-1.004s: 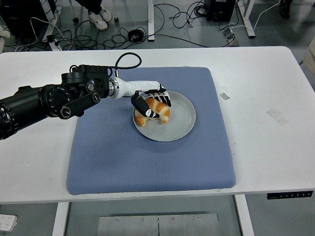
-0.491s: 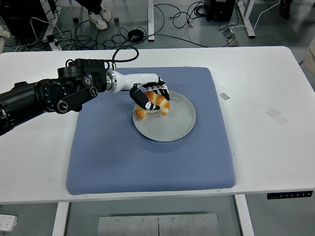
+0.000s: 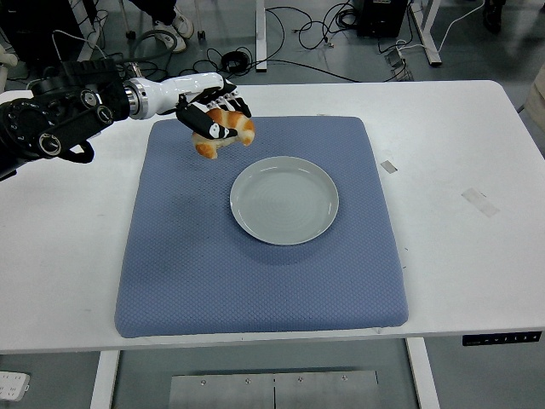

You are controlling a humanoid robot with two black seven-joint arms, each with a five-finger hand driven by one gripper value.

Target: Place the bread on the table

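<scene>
The left hand comes in from the left edge and grasps the bread, a golden-brown croissant-shaped roll. Its black-and-white fingers curl over the top of the roll, and the thumb crosses its front, so that the two browned ends stick out below and to the right of the hand. The bread is held in the air above the far left corner of the blue mat, up and to the left of the grey plate and clear of it; a faint shadow falls on the mat beneath. The plate sits near the middle of the mat, slightly toward its far side, and holds nothing. The mat lies on the white table, covering most of its middle. To the right of the plate, off the mat, two small pieces of pale tape lie on the table top. Beyond the table's far edge, cables trail across the floor, and a person's white shoe shows at the top. No brand, label or readable writing shows on the bread, the plate or the mat. The right hand does not show.
</scene>
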